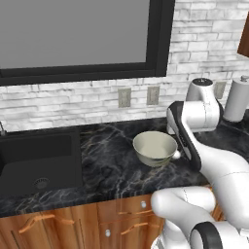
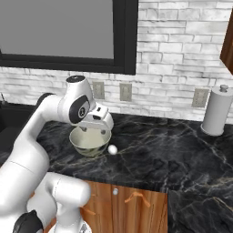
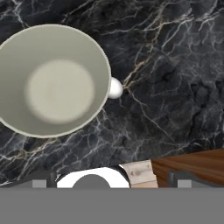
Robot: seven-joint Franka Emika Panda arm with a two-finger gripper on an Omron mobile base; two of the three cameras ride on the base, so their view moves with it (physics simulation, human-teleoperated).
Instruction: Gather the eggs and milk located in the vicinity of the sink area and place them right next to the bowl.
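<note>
Pincer (image 2: pixel 98 129) spread, gripping nothing, poised above the bowl (image 3: pixel 52 78); egg (image 3: pixel 115 88) rests on the surface (image 3: pixel 175 65) touching its rim.

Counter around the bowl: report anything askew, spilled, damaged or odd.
Nothing stands out. The bowl sits upright and empty on the black marble counter; nothing is spilled. The egg lies whole right against its rim. The paper-towel roll stands upright by the wall. The gripper hangs above the bowl, jaws open.

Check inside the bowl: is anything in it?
The bowl shows a bare cream inside in the hand view, nothing in it. The egg lies outside on the counter, against its rim. The counter beneath the bowl is covered.
</note>
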